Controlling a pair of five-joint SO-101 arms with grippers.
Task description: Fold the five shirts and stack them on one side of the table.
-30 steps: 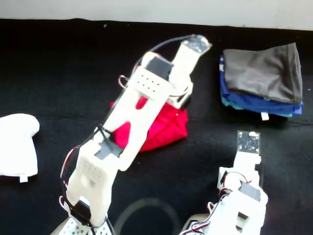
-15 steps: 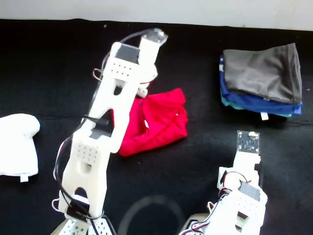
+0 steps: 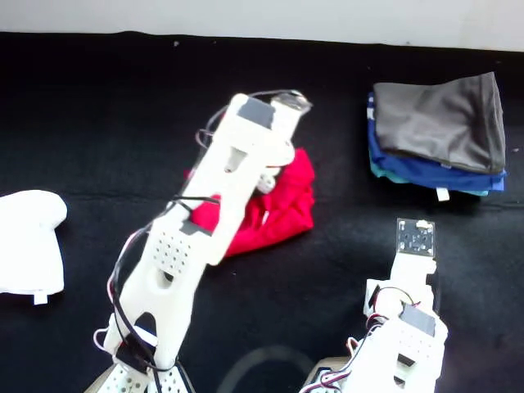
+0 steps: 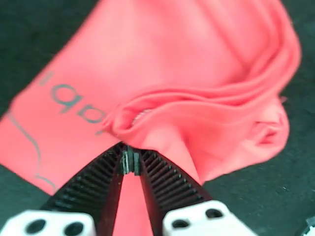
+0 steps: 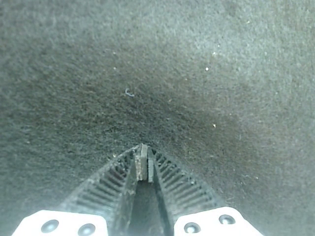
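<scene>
The crumpled red cloth shirt (image 3: 282, 205) bore grey lettering (image 4: 74, 98). There were also a folded dark grey shirt (image 3: 442, 119), a blue shirt (image 3: 426, 172), a teal shirt (image 3: 378, 169) and a white shirt (image 3: 29, 241), all on black table felt (image 3: 98, 106).

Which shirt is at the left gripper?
The crumpled red fabric shirt mid-table, its fold at the shut tips of the left gripper. The white shirt lies aside; the grey-topped folded stack sits apart.

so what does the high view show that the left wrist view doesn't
High view's own: the stack of folded shirts at the far right, the white shirt at the left edge, the right arm near the front. Left wrist view's own: the grey print on the red shirt and the left gripper, shut, close over a fold. Shared: the red shirt on the black table.
</scene>
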